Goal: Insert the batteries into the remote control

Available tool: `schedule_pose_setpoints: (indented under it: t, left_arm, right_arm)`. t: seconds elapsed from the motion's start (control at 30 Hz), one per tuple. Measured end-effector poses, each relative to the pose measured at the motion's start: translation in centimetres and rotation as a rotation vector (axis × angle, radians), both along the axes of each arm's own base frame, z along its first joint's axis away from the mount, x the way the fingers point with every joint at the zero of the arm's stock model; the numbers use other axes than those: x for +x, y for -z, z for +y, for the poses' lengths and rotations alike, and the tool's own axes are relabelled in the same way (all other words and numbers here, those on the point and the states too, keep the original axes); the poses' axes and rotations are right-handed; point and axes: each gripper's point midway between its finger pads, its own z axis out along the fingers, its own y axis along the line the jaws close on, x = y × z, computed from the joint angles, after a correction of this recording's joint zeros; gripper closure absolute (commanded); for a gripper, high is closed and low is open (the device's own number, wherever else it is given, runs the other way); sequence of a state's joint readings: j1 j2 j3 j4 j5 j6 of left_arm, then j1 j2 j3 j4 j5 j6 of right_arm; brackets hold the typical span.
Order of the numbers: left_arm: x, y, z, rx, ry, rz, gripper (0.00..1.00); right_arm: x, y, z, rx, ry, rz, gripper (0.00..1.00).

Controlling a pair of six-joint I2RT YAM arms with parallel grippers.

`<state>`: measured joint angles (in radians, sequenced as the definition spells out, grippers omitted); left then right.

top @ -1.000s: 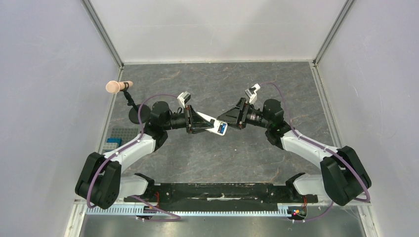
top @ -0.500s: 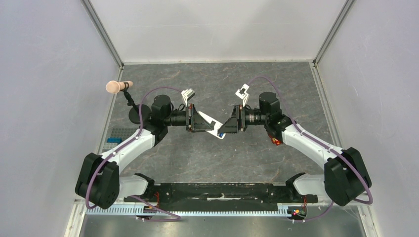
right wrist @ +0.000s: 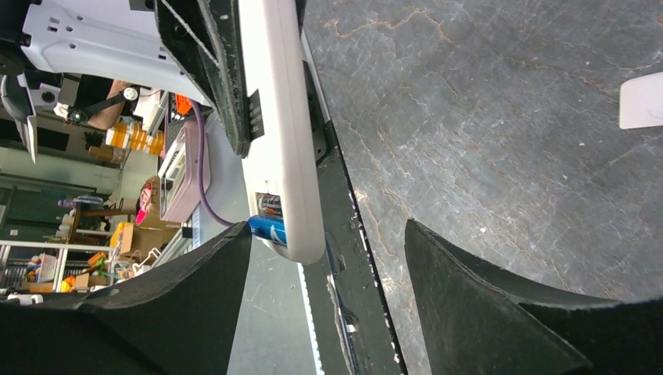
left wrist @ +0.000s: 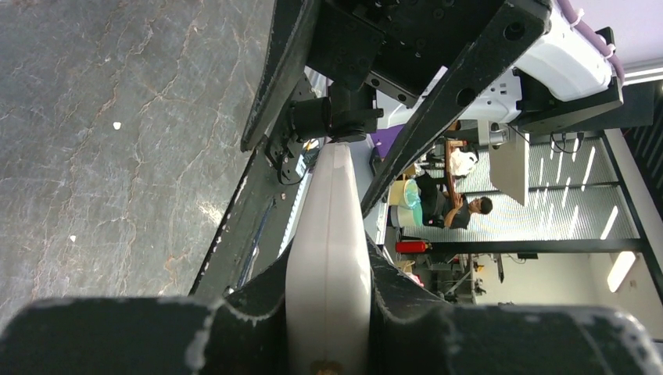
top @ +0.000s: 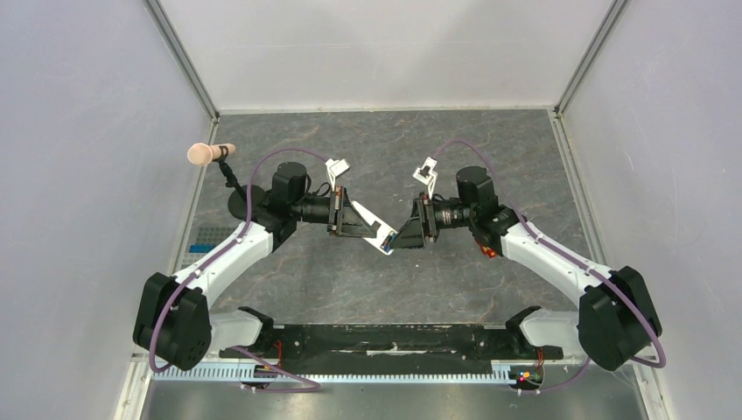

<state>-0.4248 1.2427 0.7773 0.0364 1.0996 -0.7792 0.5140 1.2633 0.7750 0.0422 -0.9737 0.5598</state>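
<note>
Grey marbled tabletop (top: 367,144) lies under both arms. At centre-left of the overhead frame, my left jaws are clamped on the white remote control (left wrist: 329,234), holding it off the tabletop with its free end pointing right. At that end, a blue battery (right wrist: 270,228) sits in the open compartment. Just right of it, my right jaws stand wide, gripping nothing, with the remote's end close before them. A small white cover piece (right wrist: 643,100) lies on the tabletop at the right edge of the right wrist view.
</note>
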Motion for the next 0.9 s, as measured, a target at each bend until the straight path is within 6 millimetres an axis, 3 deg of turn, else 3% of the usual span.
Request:
schedule_pose_setpoints:
  t: [0.67,0.83,0.9]
  left_arm:
    - [-0.4,0.6,0.2,0.013,0.018,-0.007,0.98]
    - [-0.5,0.5,0.3,0.004,0.038,-0.042,0.98]
    - [-0.5,0.5,0.3,0.004,0.040,-0.048,0.98]
  right_arm:
    - [-1.8,0.0,1.2,0.017,-0.074,0.067,0.78]
    - [-1.8,0.0,1.2,0.014,-0.066,0.106,0.75]
    - [-1.8,0.0,1.2,0.014,-0.063,0.116,0.60]
